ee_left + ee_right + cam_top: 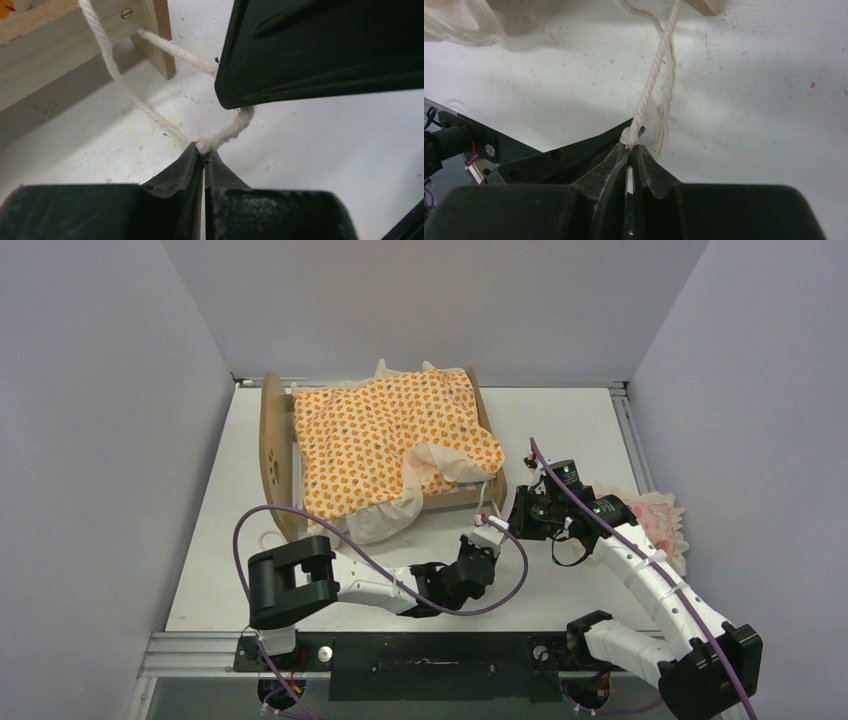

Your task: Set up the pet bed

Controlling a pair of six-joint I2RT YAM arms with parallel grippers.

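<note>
The left gripper (203, 152) is pinched shut on a thin white rope (112, 70). The right gripper (630, 149) is pinched shut on the same rope, right next to the left one. The two are almost touching.

The pet bed (272, 455) sits on the table (570, 430), just past the tips of both grippers. One wooden leg (159, 42) at its corner is close ahead of the left gripper. The rope runs from that corner down to the fingers. The tall round end of the bed is far off to the left gripper's left. An orange mattress (385, 440) lies on top of the bed, with one corner folded up. A pink pillow (660, 515) lies out to the right of the right gripper.

I think the bed is light, because the wood looks thin. It is hard and stiff, so it will not bend. It may slide on the smooth table if the rope is pulled. The rope is soft and floppy, and it could slip out of the fingers. The rope is fine for a small tug. For a firm hold, the wood side rail looks best. The mattress would just bunch up.
</note>
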